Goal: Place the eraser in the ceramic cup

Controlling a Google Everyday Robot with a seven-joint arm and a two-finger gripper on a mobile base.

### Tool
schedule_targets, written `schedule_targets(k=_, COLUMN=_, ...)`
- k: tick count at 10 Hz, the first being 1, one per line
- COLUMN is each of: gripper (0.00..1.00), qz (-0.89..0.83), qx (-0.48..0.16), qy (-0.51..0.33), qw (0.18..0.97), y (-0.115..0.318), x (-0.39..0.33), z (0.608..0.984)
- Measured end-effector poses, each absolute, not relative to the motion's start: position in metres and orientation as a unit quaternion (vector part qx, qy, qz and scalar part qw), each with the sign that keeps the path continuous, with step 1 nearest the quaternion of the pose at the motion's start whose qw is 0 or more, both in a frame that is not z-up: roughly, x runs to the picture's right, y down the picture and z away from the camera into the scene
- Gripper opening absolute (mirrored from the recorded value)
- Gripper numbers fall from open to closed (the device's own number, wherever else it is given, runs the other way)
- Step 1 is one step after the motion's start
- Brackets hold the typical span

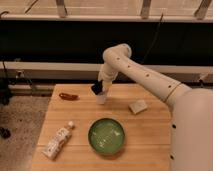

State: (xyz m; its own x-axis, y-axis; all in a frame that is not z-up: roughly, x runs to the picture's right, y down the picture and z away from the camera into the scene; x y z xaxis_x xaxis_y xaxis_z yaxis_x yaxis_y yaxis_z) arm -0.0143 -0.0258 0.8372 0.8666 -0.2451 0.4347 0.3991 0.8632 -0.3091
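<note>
The small white ceramic cup (102, 98) stands upright near the back of the wooden table (150, 135), left of the middle. My gripper (97, 89) is dark and hangs right over the cup, touching or just above its rim, with the white arm (145, 75) reaching in from the right. A pale rectangular block (138, 106), possibly the eraser, lies on the table to the right of the cup, apart from the gripper. Whether anything is in the gripper is hidden.
A wide green bowl (107, 135) sits at the front middle. A red-brown object (68, 96) lies at the back left. A white bottle (58, 141) lies on its side at the front left. A dark wall and rail run behind the table.
</note>
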Motion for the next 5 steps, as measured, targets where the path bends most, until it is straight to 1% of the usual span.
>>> schedule_targets(k=1, gripper=0.40, qz=-0.170, qx=-0.198, qy=-0.196, qw=0.945, y=-0.0255, x=-0.0156, z=0.8376)
schedule_targets(k=2, gripper=0.52, qz=-0.169, qx=-0.197, qy=-0.198, qw=0.945, y=-0.0254, x=-0.0169, z=0.8379)
schedule_targets(k=4, gripper=0.72, qz=-0.170, qx=-0.197, qy=-0.200, qw=0.945, y=-0.0249, x=-0.0200, z=0.8389)
schedule_targets(k=5, gripper=0.79, qz=-0.172, qx=-0.196, qy=-0.201, qw=0.944, y=-0.0251, x=-0.0224, z=0.8391)
